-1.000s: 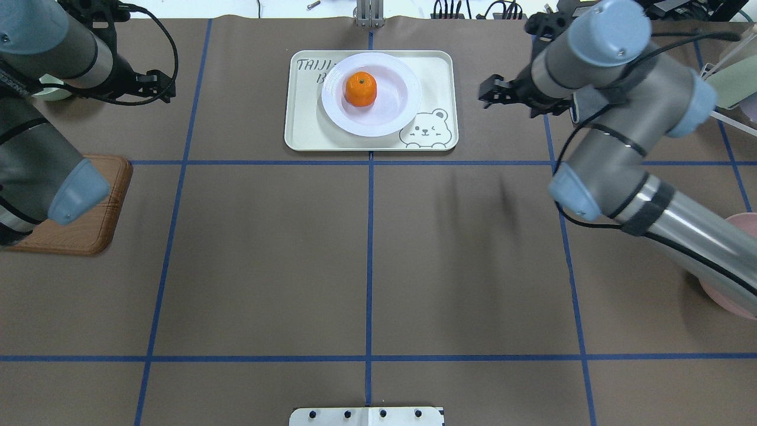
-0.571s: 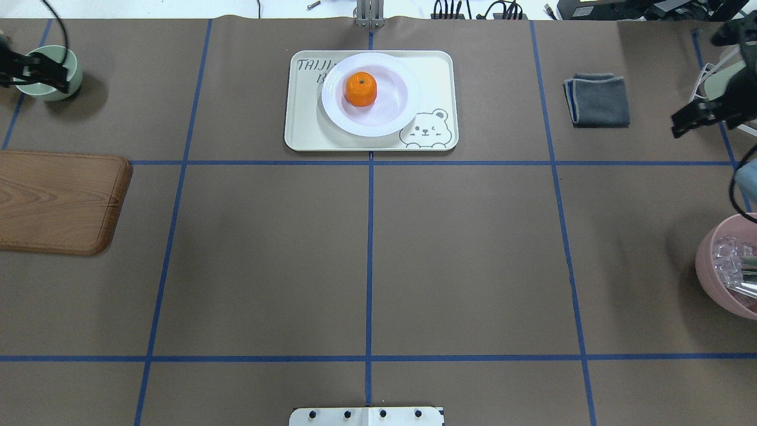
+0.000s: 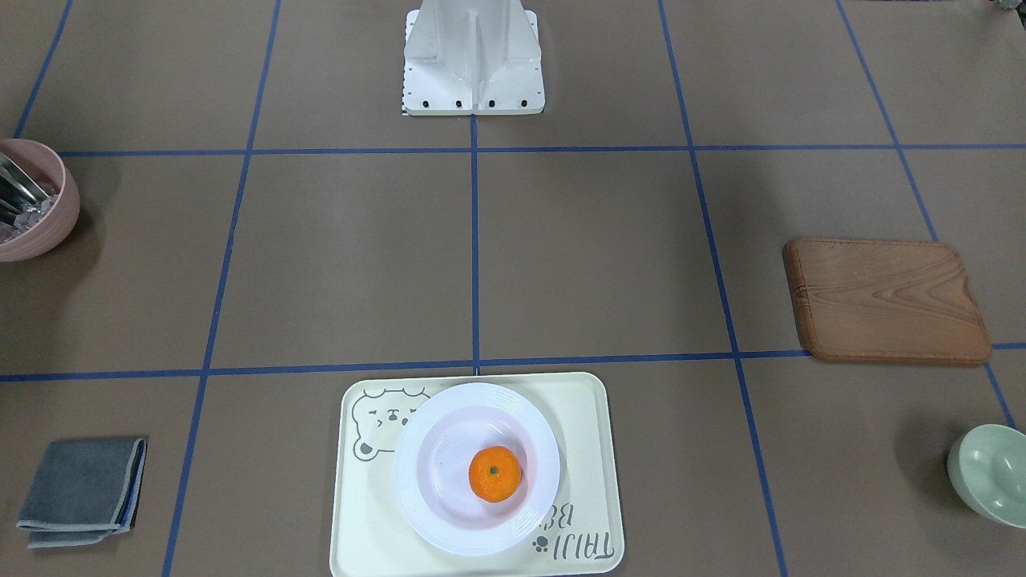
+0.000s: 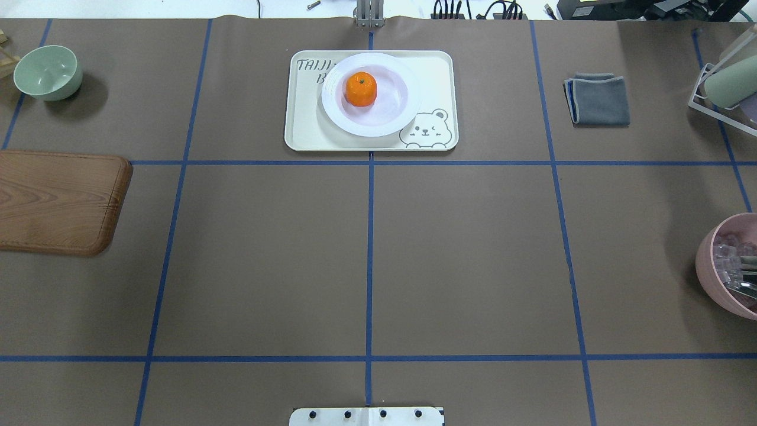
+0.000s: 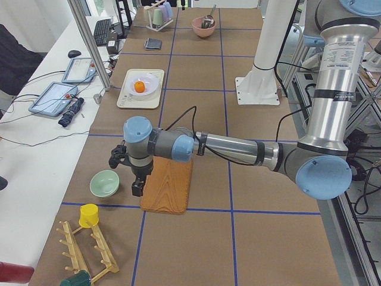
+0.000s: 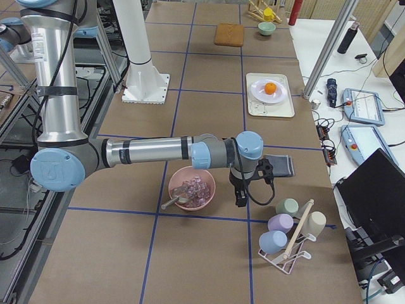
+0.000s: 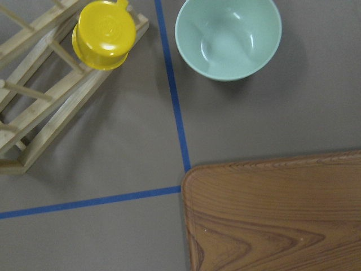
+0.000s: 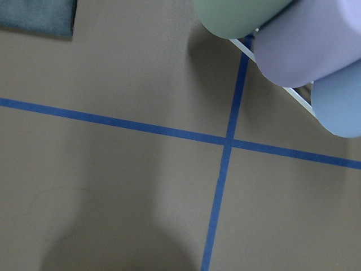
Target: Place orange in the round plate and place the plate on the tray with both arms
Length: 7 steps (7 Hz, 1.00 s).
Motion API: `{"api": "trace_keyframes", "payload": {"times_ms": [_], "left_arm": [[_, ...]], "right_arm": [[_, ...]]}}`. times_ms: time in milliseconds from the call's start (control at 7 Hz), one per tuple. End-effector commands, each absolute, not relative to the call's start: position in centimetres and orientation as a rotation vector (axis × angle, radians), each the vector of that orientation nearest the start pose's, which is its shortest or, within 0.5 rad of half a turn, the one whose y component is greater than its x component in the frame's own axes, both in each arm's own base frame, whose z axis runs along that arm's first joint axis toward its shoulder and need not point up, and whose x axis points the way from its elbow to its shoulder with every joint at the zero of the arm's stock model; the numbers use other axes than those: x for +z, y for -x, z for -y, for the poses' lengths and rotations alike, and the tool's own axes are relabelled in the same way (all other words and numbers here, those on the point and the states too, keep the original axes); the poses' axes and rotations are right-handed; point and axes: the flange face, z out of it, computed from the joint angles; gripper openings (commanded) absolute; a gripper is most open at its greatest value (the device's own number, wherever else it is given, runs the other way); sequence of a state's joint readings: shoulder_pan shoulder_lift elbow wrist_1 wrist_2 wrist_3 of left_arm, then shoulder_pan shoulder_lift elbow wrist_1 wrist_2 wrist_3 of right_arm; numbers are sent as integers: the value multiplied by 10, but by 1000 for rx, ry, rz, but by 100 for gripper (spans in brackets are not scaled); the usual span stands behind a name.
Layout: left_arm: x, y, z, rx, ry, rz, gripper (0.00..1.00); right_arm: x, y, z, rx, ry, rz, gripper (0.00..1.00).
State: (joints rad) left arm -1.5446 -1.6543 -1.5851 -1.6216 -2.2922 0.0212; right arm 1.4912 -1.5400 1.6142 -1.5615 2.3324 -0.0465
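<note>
The orange sits in the white round plate, a little off centre. The plate rests on the cream bear tray at the table's far middle; the front-facing view shows the same orange, plate and tray. Neither arm shows in the overhead or front-facing views. In the left side view my left gripper hangs over the table's left end, between the green bowl and the wooden board. My right gripper hangs by the pink bowl in the right side view. Both are open.
A wooden board and a green bowl lie at the left. A grey cloth, a cup rack and a pink bowl of ice cubes stand at the right. A wooden rack holds a yellow cup.
Both arms have pulled back sideways out of the overhead view, the left to the left and the right to the right. Orange, plate and tray have not moved.
</note>
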Motion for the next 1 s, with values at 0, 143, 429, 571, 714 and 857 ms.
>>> {"api": "trace_keyframes", "payload": {"times_ms": [0,143,429,571,714,857], "left_arm": [[641,68,505,75,-97,-743,98],[642,67,505,62,-85,-744,98],[639,67,508,23,-72,-745,98],[639,67,507,6,-68,-747,98],[639,67,507,4,-67,-747,98],[640,67,507,6,-68,-747,98]], "right_arm": [[637,-32,501,-135,-49,760,100],[638,-33,502,-128,-42,751,100],[648,-54,494,-70,-9,743,100],[646,-58,496,-53,13,741,100],[647,-59,495,-49,20,732,100],[647,-60,496,-49,22,723,100]]}}
